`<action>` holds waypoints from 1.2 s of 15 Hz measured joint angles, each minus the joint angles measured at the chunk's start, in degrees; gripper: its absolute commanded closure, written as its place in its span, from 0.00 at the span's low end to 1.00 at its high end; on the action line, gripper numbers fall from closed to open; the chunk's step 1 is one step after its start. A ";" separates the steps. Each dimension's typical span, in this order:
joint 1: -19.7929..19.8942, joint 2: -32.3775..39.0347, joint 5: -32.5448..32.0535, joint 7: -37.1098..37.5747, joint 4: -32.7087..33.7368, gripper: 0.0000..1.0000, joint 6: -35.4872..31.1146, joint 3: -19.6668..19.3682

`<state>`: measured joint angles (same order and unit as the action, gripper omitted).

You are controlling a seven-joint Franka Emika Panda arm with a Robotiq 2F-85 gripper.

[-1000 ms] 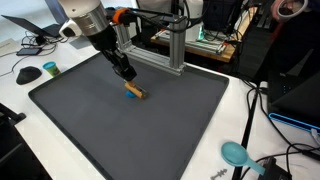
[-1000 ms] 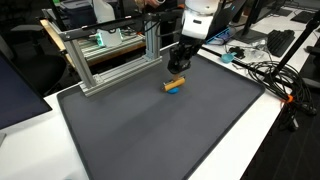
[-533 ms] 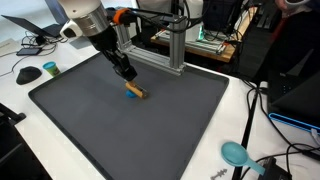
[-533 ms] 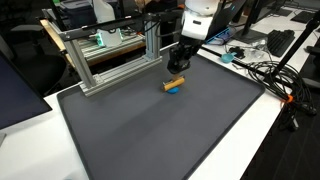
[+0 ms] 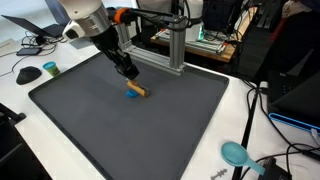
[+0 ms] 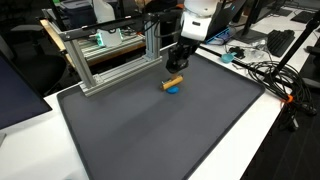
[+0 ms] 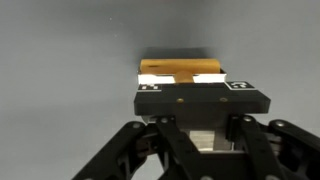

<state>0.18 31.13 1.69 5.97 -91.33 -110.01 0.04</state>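
A small wooden roller hangs over a blue thing on the dark grey mat [image 5: 120, 135] [image 6: 150, 130], towards its far side. My gripper [image 5: 128, 74] [image 6: 180, 64] hangs tilted right over it, its black tips closed on the roller. In the wrist view the gripper's fingers stand apart, with the roller's black bar with white markers between them. The wooden roller [image 7: 180, 70] sticks out just beyond that bar.
An aluminium frame [image 5: 165, 45] [image 6: 110, 55] stands along the mat's far edge, close behind the gripper. A teal object [image 5: 236, 153] and cables [image 6: 270, 75] lie on the white table beside the mat. A dark round object [image 5: 28, 74] sits off the mat's corner.
The arm has barely moved. In an exterior view the roller looks much the same, with more blue showing beneath it.
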 measured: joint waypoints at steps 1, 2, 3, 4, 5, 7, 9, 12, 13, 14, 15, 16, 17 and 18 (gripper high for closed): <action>0.01 -0.01 0.04 -0.42 -0.15 0.78 0.56 0.00; 0.04 0.00 0.05 -0.84 -0.43 0.78 1.13 0.00; 0.07 -0.01 0.05 -1.18 -0.89 0.78 1.42 0.00; 0.12 -0.11 0.07 -1.43 -1.42 0.78 1.52 0.00; 0.13 -0.44 0.09 -1.62 -1.82 0.78 1.96 0.00; 0.30 -1.59 0.09 -2.08 -3.20 0.78 2.11 -0.11; 0.38 -3.94 -0.33 -3.07 -5.41 0.78 2.08 -0.43; 0.37 -9.74 -3.29 -7.37 -10.25 0.78 -0.62 -0.61; 0.33 -11.87 -4.87 -8.64 -11.95 0.78 -2.09 -0.61; 0.26 -13.98 -6.64 -9.73 -13.60 0.78 -3.59 -0.60; 0.16 -15.77 -8.16 -10.78 -14.99 0.78 -4.97 -0.54; 0.05 -17.45 -9.51 -12.03 -16.26 0.78 -6.21 -0.42; -0.07 -18.96 -10.54 -13.60 -17.44 0.78 -7.33 -0.21; -0.17 -20.33 -11.09 -15.53 -18.54 0.78 -8.38 0.09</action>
<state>0.01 10.81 -9.40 -9.56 -109.87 -118.39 0.13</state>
